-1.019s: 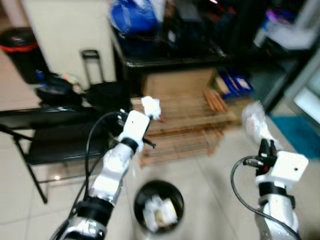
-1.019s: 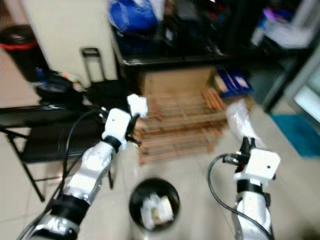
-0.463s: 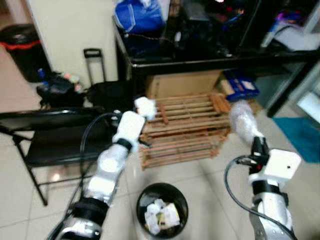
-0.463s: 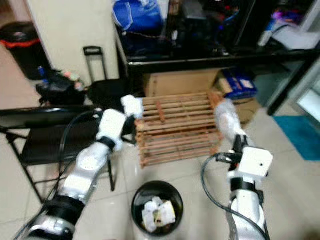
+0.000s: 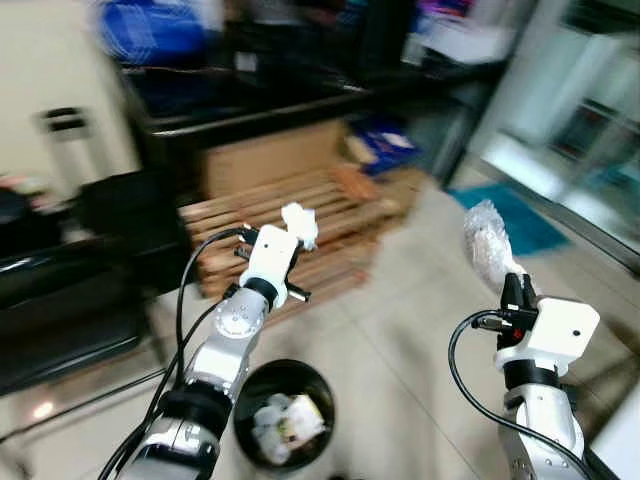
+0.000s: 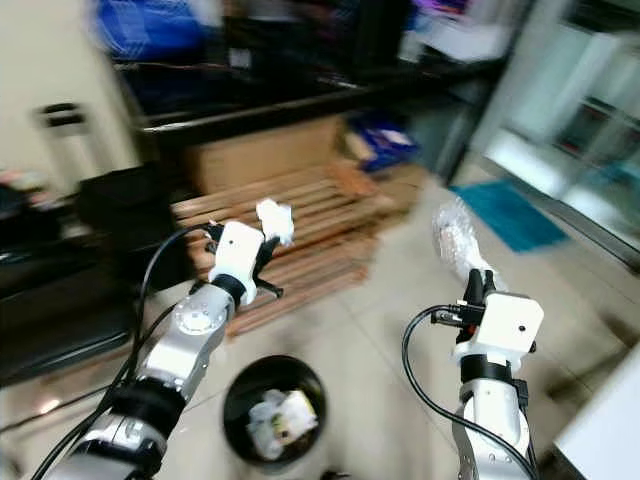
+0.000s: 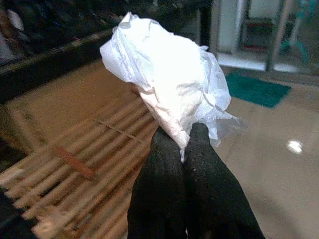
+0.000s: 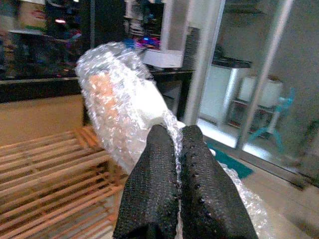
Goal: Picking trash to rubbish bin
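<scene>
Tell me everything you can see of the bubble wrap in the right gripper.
The bubble wrap is a clear, crumpled wad of blistered plastic, glinting white with a pinkish patch inside. It stands upright above the right gripper, whose two black fingers are closed on its lower part, a loose tail trailing below. It is held in the air over the tiled floor, to the right of the black rubbish bin, touching nothing else.

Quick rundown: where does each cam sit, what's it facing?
Left/right eye views: head stereo pair, looking forward and down; both arms, rubbish bin, wooden rack.
Left wrist view: looks along the left pincer, shut on white tissue.
Right wrist view: looks along the right pincer, shut on bubble wrap.
Shared: the rack and both held items appear in eye and wrist views.
</scene>
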